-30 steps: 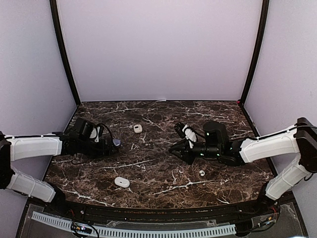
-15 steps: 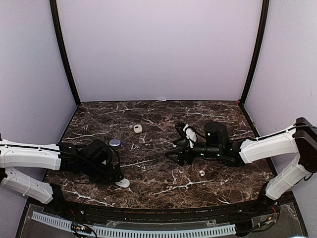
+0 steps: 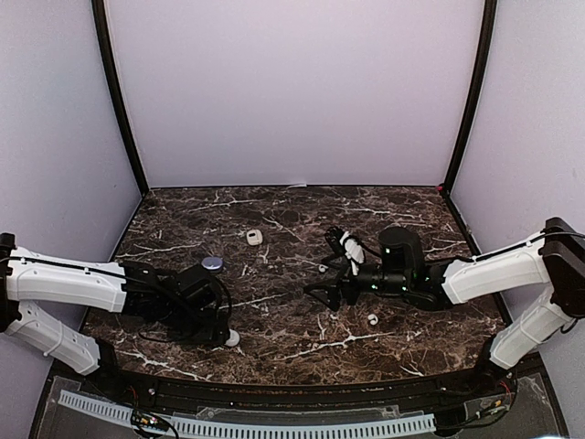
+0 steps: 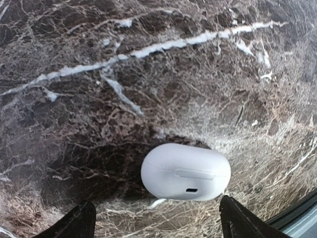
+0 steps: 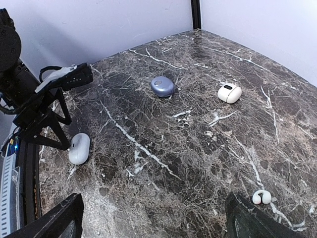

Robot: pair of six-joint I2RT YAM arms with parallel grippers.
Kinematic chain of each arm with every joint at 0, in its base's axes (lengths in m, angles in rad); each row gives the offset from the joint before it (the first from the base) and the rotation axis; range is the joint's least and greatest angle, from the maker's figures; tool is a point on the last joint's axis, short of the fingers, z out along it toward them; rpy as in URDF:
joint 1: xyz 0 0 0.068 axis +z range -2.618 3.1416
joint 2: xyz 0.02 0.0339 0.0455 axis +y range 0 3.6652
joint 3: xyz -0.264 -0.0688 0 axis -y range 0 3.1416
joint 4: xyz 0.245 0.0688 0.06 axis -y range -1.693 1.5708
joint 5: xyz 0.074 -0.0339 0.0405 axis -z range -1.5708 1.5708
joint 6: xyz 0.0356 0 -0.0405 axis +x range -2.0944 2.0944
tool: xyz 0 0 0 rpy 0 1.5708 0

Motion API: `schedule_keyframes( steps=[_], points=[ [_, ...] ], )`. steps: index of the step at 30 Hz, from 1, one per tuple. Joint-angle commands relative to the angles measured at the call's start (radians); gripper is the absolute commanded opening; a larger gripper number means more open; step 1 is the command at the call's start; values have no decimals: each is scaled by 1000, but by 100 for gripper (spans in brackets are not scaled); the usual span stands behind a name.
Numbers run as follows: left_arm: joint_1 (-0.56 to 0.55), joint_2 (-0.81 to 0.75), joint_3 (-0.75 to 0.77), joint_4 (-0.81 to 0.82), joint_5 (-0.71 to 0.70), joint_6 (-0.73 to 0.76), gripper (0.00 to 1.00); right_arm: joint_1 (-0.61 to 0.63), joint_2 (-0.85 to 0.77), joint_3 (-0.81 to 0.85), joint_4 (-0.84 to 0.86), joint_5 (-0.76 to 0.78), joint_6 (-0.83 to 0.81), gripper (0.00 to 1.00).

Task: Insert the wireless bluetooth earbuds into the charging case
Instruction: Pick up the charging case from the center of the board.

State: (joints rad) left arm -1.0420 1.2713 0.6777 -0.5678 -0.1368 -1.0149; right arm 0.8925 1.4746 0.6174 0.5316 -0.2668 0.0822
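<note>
A closed white charging case (image 4: pixel 185 171) lies on the marble just ahead of my left gripper (image 4: pixel 158 225), whose jaws stand open and wide on either side, not touching it. From above, that case (image 3: pixel 232 337) sits near the table's front edge at the left gripper (image 3: pixel 219 331). One small white earbud (image 5: pixel 261 197) lies by the right fingertip of my right gripper (image 5: pixel 151 223), which is open and empty. The top view shows this earbud (image 3: pixel 372 318) just behind the right gripper's fingertips.
A blue oval case (image 3: pixel 212 263) lies behind the left arm, and a small white case (image 3: pixel 254 237) with a dark opening lies farther back. Both show in the right wrist view, blue case (image 5: pixel 162 86) and white case (image 5: pixel 229 92). Pale walls enclose the table.
My left arm has swung from the back left down to the white case at the front edge. The right gripper has gone from nearly shut to wide open and shifted slightly left.
</note>
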Motion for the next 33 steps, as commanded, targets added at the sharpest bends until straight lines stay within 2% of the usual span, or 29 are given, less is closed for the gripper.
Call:
schedule_keyframes(
  steps=[1,9,33],
  points=[
    [-13,9,40,-69,48,44,99,-4,6,-10,64,-10,-9,99],
    [-20,33,42,-28,131,87,99,-4,0,-21,91,-24,-10,99],
    [-25,204,134,-25,32,271,99,-4,-9,-1,47,-54,-17,99]
  ],
)
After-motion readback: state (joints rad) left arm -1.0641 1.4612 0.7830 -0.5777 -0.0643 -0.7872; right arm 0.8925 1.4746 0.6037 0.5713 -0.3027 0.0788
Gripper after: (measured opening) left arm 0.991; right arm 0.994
